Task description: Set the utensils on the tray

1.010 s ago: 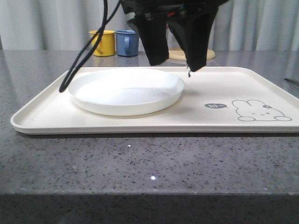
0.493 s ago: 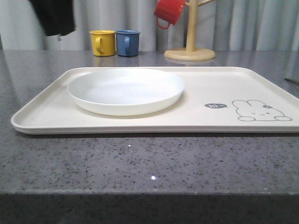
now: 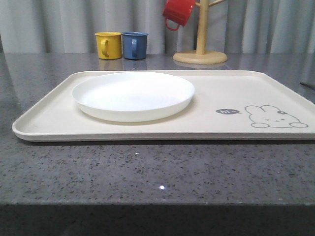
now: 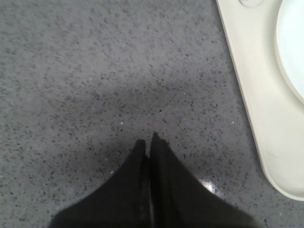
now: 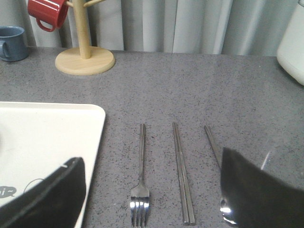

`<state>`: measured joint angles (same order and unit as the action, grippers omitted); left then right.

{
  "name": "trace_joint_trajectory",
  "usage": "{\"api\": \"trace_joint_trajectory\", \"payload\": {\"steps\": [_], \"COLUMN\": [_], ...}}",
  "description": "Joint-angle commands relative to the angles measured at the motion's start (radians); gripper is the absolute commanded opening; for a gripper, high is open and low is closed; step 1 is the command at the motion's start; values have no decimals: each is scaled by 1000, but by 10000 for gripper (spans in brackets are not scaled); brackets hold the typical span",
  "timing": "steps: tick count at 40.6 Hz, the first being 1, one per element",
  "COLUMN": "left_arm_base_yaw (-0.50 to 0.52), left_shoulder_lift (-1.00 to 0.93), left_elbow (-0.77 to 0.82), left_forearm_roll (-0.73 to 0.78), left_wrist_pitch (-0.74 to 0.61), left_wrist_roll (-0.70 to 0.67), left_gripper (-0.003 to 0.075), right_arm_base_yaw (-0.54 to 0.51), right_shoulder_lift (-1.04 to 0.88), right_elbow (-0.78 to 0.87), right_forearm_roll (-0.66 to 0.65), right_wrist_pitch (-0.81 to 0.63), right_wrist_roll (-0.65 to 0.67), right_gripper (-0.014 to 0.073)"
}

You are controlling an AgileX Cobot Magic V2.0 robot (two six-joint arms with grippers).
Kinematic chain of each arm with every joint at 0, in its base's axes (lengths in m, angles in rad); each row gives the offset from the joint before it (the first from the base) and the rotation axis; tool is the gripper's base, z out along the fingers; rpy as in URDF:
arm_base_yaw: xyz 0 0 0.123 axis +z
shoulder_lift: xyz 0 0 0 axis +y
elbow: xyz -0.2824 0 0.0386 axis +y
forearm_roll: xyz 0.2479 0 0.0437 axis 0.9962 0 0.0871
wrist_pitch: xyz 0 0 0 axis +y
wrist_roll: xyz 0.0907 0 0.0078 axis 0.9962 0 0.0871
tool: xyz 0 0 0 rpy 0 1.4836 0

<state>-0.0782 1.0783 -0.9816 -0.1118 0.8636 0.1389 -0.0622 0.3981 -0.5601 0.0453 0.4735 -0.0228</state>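
So the black arm that hung over the tray a second ago, then slid off toward the far left, is gone from my front camera now. That leaves the cream tray wide open, with the white plate sitting on its left half and the bunny drawing on the right half, all bare around it.

My left wrist cam picks the left gripper up over the grey counter, just beside the tray's rounded corner, fingers pressed together with nothing between them.

The right wrist cam is where the good stuff is: the fork, the chopsticks and the spoon lie side by side on the counter just past the tray's right edge, none touching each other or the rim. The spoon's bowl is partly hidden behind a finger. The right gripper is spread wide above them, empty.

At the back, the yellow mug, blue mug and the wooden mug stand with its red mug sit well apart from the tray.
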Motion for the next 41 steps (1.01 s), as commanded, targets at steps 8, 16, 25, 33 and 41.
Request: {"api": "trace_joint_trajectory", "payload": {"steps": [8,16,25,33,41], "left_arm_base_yaw": [6,8,8,8,8], "left_shoulder_lift": [-493,-811,-899,-899,-899], "left_elbow": [309,487,535,535,535], "left_forearm_roll": [-22,-14,-14,-14,-14], "left_wrist_pitch": [-441,-500,-513,-514,-514], "left_wrist_roll": [-11,-11,-11,-11,-11], "left_gripper": [-18,-18,-18,-18,-18], "right_arm_base_yaw": [-3,-3,-3,-3,-3], "right_shoulder_lift": [12,12,12,12,12], "right_elbow": [-34,-34,-34,-34,-34], "right_forearm_roll": [-6,-6,-6,-6,-6], "right_wrist_pitch": [-71,-71,-71,-71,-71], "right_wrist_roll": [-4,-4,-4,-4,-4], "right_gripper": [603,603,603,603,603]}}
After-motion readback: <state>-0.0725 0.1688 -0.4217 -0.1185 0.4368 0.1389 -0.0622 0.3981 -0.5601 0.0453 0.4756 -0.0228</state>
